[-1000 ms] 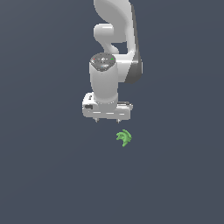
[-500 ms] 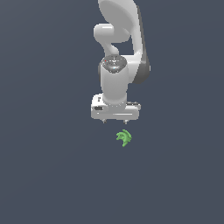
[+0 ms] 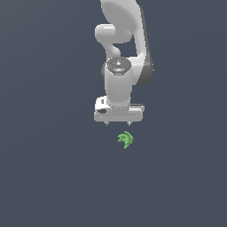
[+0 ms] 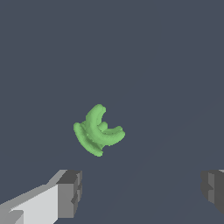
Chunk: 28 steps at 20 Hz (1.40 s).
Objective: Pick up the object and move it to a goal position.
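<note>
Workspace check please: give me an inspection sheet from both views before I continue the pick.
Surface: plain dark grey floor, unmarked.
Job's things: green object lying free on the surface, curved prongs visible; no goal marker seen.
Clutter: nothing seen.
Grippers: gripper open, holding nothing; in the exterior view the object sits just below it and slightly to that view's right. In the wrist view the object lies ahead of the fingers, not between them.
Cables: nothing seen.
Surroundings: nothing seen beyond the arm.

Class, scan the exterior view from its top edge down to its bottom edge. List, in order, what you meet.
Arm → gripper, fingers spread apart → green object lying below it, untouched.
</note>
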Motion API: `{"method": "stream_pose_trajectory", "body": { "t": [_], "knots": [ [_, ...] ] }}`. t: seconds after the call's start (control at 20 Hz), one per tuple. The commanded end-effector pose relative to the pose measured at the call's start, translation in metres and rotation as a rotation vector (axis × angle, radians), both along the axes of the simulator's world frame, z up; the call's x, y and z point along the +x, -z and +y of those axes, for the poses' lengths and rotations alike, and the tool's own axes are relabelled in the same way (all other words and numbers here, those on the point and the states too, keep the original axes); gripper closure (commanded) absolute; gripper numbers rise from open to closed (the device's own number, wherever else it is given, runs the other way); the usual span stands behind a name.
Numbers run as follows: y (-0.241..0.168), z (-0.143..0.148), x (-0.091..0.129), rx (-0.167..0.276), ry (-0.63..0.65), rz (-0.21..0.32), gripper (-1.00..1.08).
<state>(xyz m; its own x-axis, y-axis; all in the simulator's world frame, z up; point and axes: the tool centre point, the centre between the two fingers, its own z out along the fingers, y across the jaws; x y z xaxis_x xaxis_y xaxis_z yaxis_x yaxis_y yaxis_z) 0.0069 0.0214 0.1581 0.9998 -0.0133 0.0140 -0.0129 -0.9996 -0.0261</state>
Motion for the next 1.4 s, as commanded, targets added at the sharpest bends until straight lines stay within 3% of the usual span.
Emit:
{"method": "stream_pose_trajectory", "body": {
  "t": [0.0, 0.35, 0.95, 1.35],
  "knots": [
    [0.003, 0.002, 0.001, -0.002, -0.03, 0.001, -0.92],
    [0.017, 0.011, 0.005, -0.013, -0.173, 0.002, -0.92],
    [0.052, 0.034, 0.015, -0.028, -0.533, 0.005, -0.92],
    [0.065, 0.043, 0.018, -0.03, -0.668, 0.005, -0.92]
  ]
}}
